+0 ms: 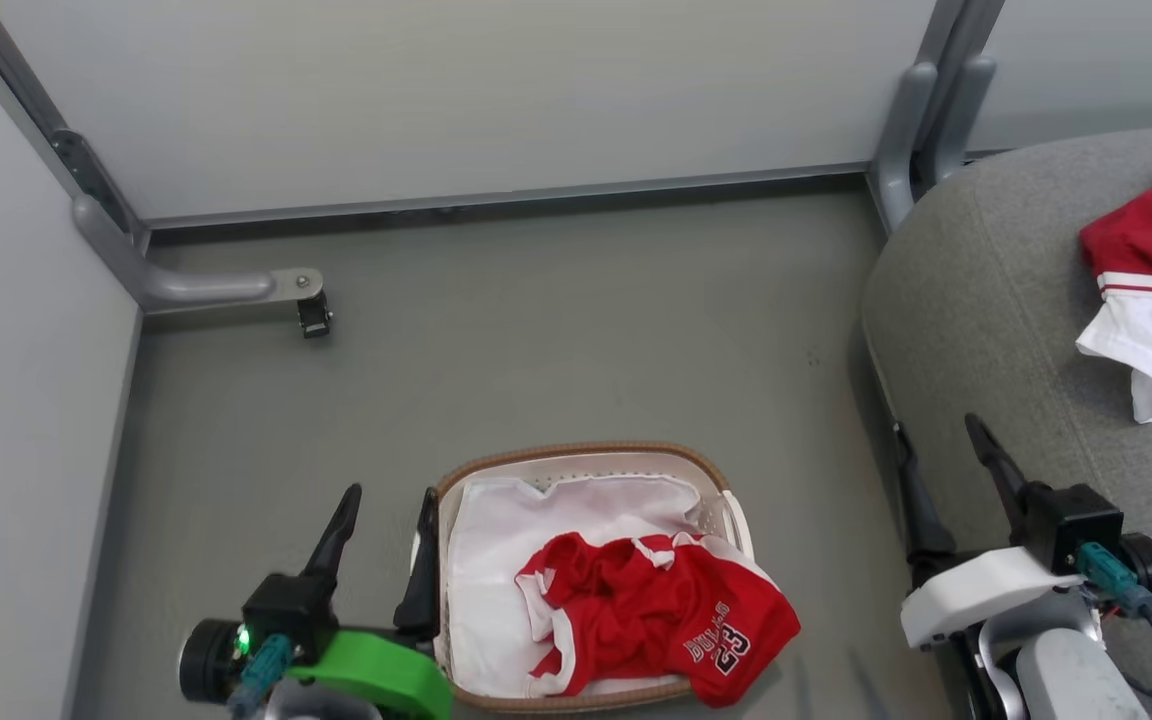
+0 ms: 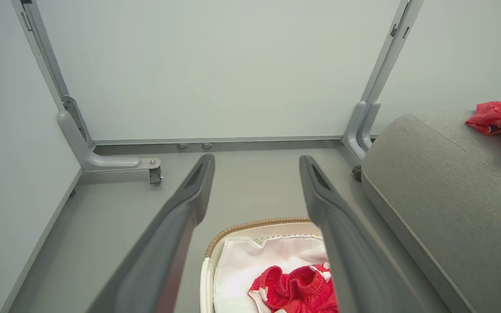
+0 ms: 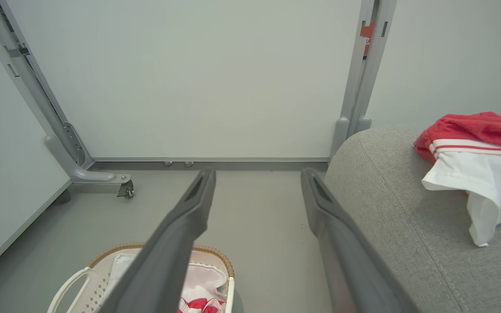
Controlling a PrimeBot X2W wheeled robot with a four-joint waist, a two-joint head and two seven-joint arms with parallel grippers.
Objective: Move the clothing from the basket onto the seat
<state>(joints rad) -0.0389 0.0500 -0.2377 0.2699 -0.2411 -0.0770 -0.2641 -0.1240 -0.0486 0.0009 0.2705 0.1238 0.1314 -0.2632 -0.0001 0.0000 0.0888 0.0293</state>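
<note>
The red shorts [image 1: 656, 610] lie bunched in the basket [image 1: 586, 455], draping over its right rim. Just left of the basket hovers the left gripper [image 1: 389, 495], fingers apart, empty. To the basket's right, by the seat [image 1: 986, 300], the right gripper [image 1: 934, 428] is likewise spread. I'd pinch their bunched middle.

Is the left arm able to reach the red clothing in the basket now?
Probably yes: the open left end effector sits beside the basket, and the red clothing lies uncovered on top.

Pale partition panels [image 1: 496, 90] on grey metal legs [image 1: 206, 288] enclose a plain grey floor [image 1: 586, 330].
</note>
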